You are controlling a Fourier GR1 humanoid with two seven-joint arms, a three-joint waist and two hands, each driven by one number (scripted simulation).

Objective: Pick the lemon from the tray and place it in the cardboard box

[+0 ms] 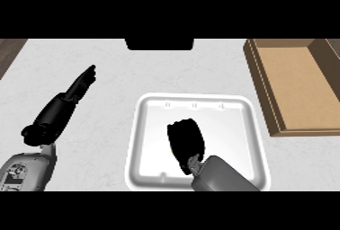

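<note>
Presently right hand [185,140] over white tray [149,134], grasp unclear, cardboard box [295,81] apart.

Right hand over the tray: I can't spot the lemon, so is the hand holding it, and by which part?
It cannot be told. The right hand hangs over the white tray, hiding whatever lies beneath; no lemon shows.

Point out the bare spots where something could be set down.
Bare counter lies between the left hand, the white tray and the cardboard box, whose floor also shows bare. The tray's middle is crowded by the right hand.
</note>
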